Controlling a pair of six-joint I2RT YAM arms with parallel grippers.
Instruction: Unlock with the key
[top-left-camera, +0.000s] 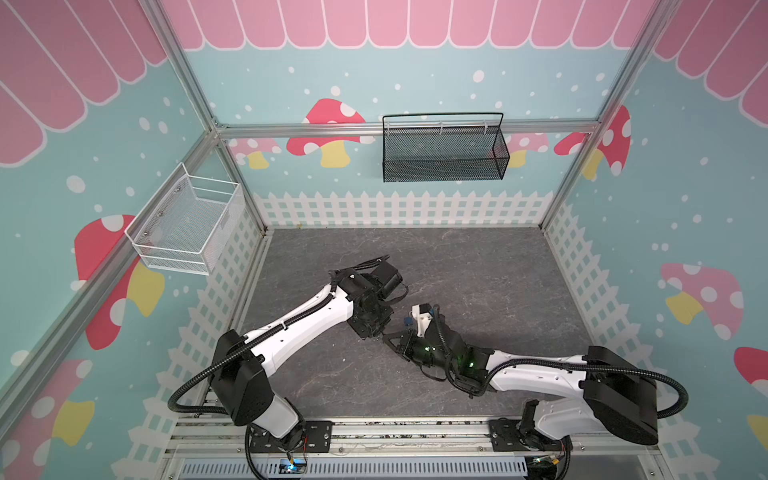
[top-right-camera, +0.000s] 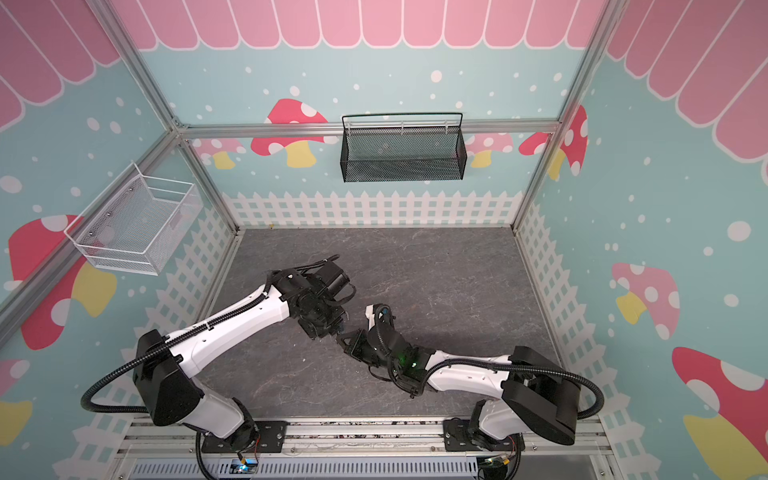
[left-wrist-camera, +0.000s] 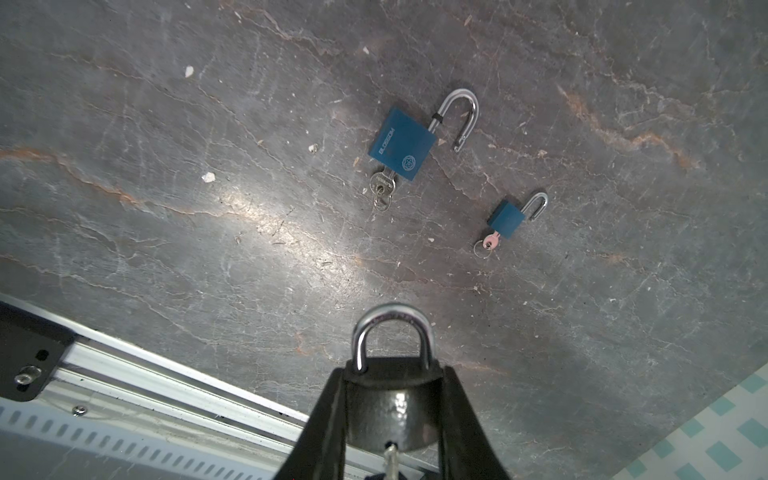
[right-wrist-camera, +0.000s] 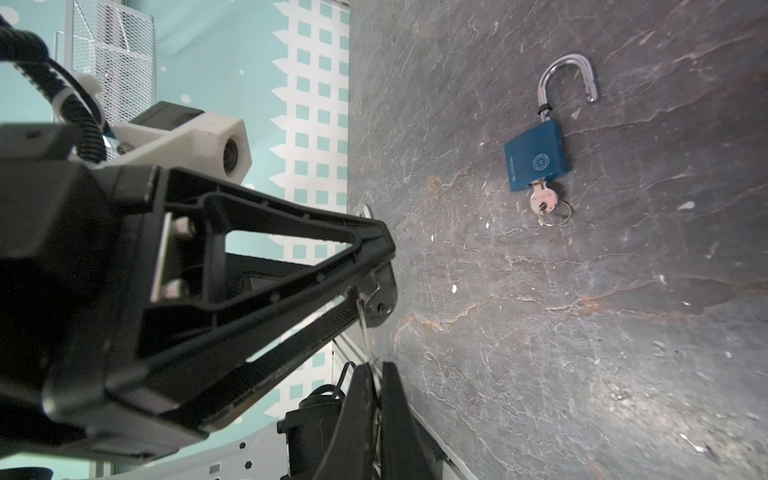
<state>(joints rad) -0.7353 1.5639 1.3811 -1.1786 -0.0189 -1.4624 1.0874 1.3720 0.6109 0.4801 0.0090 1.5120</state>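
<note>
My left gripper (left-wrist-camera: 392, 374) is shut on a dark grey padlock (left-wrist-camera: 392, 409), one finger on each side of its body. The silver shackle (left-wrist-camera: 392, 332) sticks out past the fingertips and looks closed. A silver key (left-wrist-camera: 390, 457) sits in the keyhole at the body's other end. In the right wrist view my right gripper (right-wrist-camera: 376, 368) is shut on that key (right-wrist-camera: 365, 332), whose blade runs up into the padlock (right-wrist-camera: 380, 299). In both top views the left gripper (top-left-camera: 374, 332) and the right gripper (top-left-camera: 392, 337) meet tip to tip above the table's middle; the lock is hidden there.
Two blue padlocks lie on the grey stone-look table (left-wrist-camera: 166, 166), a large one (left-wrist-camera: 401, 143) and a small one (left-wrist-camera: 508, 218), each with its shackle swung open and a key in it. A white wire basket (top-left-camera: 187, 224) hangs on the left wall. A black mesh basket (top-left-camera: 444, 149) hangs on the back wall.
</note>
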